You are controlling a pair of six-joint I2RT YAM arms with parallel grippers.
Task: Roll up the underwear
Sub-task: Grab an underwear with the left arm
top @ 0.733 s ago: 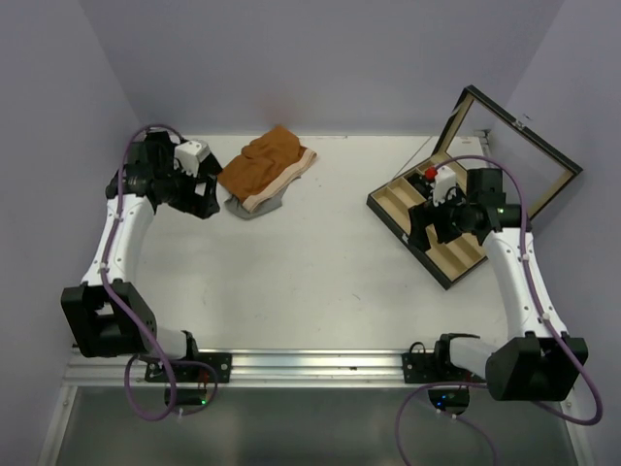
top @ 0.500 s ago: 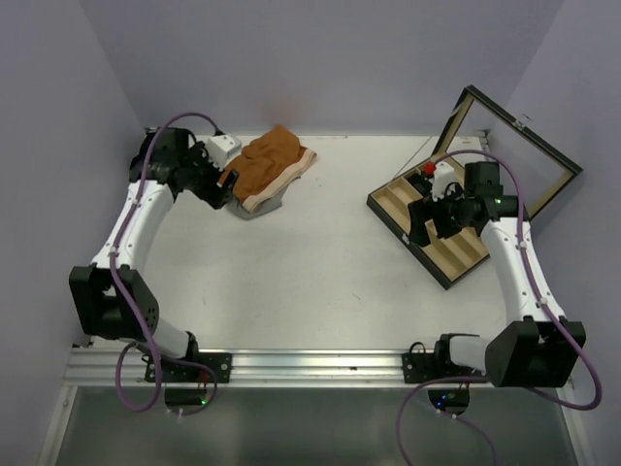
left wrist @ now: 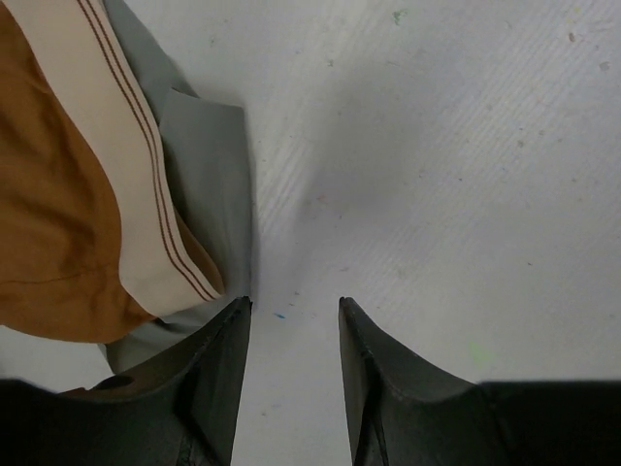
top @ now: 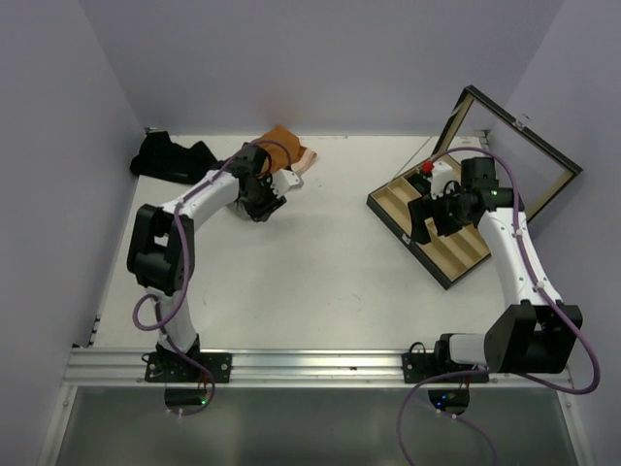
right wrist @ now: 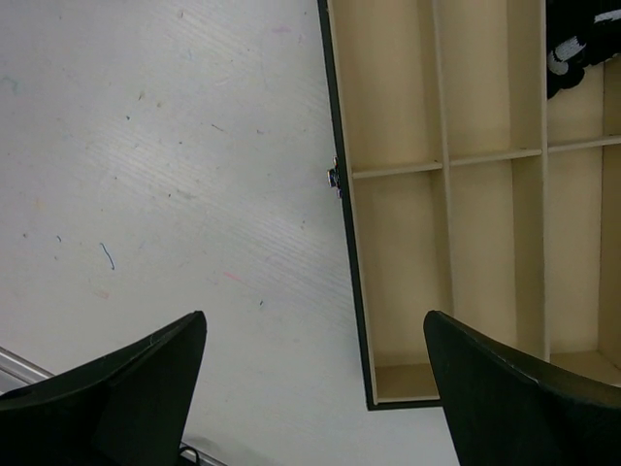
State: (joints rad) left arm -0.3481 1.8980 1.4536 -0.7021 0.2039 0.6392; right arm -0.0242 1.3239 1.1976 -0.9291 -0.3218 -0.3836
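The rust-orange underwear (top: 283, 146) with a cream waistband (left wrist: 107, 146) lies at the back of the table on top of a light grey underwear (left wrist: 209, 165). My left gripper (top: 262, 202) hangs just over their near edge. In the left wrist view it (left wrist: 291, 306) stands partly open with only bare table between its fingers, and its left fingertip (left wrist: 233, 320) is at the grey cloth's edge. A black underwear (top: 173, 158) lies in the back left corner. My right gripper (top: 424, 221) is wide open (right wrist: 315, 325) over the left edge of the wooden box (top: 466, 254), holding nothing.
The box's glass lid (top: 514, 146) stands open against the right wall. Its compartments (right wrist: 398, 87) are mostly bare; a dark bundle (right wrist: 582, 39) sits in a far one. Side walls close in left and right.
My left arm has swung right from the back left corner to the orange and grey pile, uncovering the black underwear. The right arm has barely moved.
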